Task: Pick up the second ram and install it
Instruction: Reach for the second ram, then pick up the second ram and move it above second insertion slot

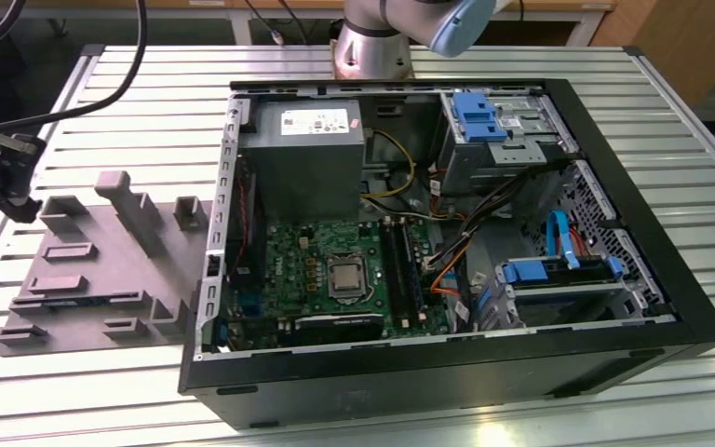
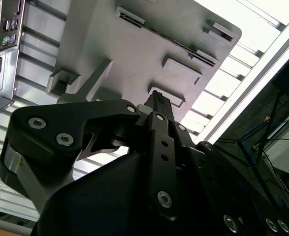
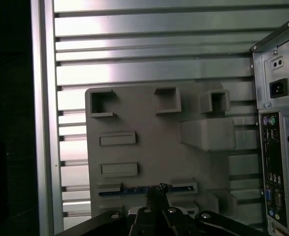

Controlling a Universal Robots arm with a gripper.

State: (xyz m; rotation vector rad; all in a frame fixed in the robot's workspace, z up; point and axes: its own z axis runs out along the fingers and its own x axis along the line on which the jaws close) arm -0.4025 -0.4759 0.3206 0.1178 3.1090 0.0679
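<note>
The second ram [image 3: 134, 191] lies on edge in a narrow slot of the grey tray [image 3: 149, 147], between two low raised blocks. In the first wrist view the gripper [image 3: 156, 189] hangs over the ram's middle, fingers together and holding nothing. Taller blocks stand around on the tray. In the exterior view the tray [image 1: 109, 270] sits at lower left, beside the open computer case [image 1: 457, 372] on the slatted table [image 1: 85, 391].

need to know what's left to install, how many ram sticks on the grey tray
1: the ram sits in the long slot of the grey tray. More could be hidden.
</note>
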